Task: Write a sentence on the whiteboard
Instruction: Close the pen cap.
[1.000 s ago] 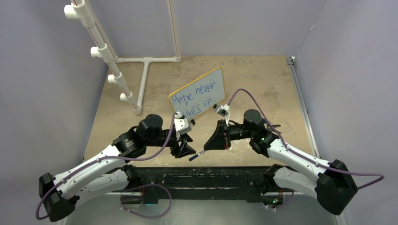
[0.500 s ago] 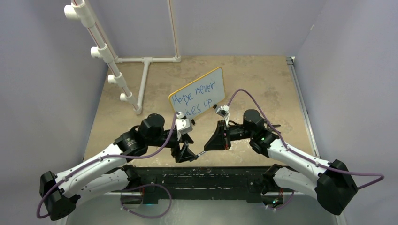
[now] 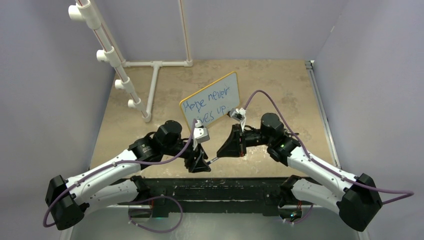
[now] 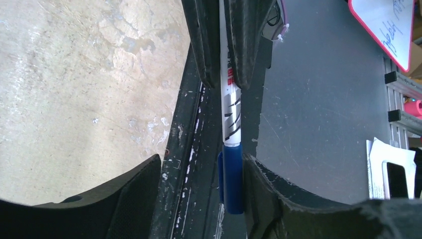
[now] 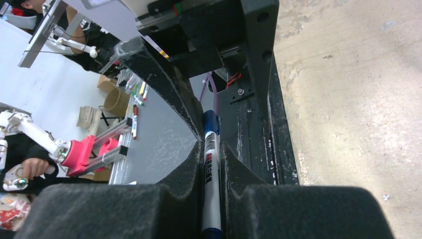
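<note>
While the beige tabletop [image 3: 280,85] fills the middle of the overhead view, a white pipe frame [image 3: 155,75] stands at its upper left. Near the centre the whiteboard [image 3: 225,86] sits at an angle, its yellow-orange rim turned so that the right corner is higher in the frame. On it the sentence [image 3: 207,102] runs in blue over two lines. "Hope never" is above, and "up." is legible at the end of the lower line, whose first letters are hidden behind the left arm's wrist. Just below the whiteboard, toward the bottom centre, the two grippers meet tip to tip. The right gripper [image 5: 211,149] is clamped on the white barrel of a marker [image 4: 230,107]. The left gripper [image 4: 201,164] has its fingers spread wide apart. The marker's blue cap [image 4: 233,184] lies between them, against the finger on the right of the left wrist view and well clear of the other.
</note>
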You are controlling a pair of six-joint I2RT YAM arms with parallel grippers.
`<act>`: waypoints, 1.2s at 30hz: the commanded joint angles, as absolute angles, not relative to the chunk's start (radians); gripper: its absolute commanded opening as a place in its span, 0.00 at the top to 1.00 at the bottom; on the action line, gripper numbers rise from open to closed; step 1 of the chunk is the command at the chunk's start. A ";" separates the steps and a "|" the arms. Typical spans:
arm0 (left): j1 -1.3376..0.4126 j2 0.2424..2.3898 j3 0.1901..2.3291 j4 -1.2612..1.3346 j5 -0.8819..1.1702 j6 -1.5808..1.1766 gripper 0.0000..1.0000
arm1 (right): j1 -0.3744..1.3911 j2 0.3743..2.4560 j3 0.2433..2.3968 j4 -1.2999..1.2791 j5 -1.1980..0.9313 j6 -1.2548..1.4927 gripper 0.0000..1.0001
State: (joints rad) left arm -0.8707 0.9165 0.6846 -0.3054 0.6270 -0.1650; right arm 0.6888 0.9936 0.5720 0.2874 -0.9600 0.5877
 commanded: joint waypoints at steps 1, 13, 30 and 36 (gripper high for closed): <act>-0.867 0.920 0.722 -0.284 0.678 -0.163 0.48 | 0.690 0.982 0.637 0.249 -0.956 0.537 1.00; -0.867 0.912 0.716 -0.269 0.684 -0.151 1.00 | 0.689 0.997 0.658 0.225 -0.900 0.497 1.00; -0.867 0.899 0.668 -0.056 0.612 -0.216 1.00 | 0.851 1.141 0.582 0.445 -0.834 0.613 1.00; -0.867 0.878 0.668 -0.028 0.591 -0.216 1.00 | 0.874 1.171 0.566 0.452 -0.839 0.617 1.00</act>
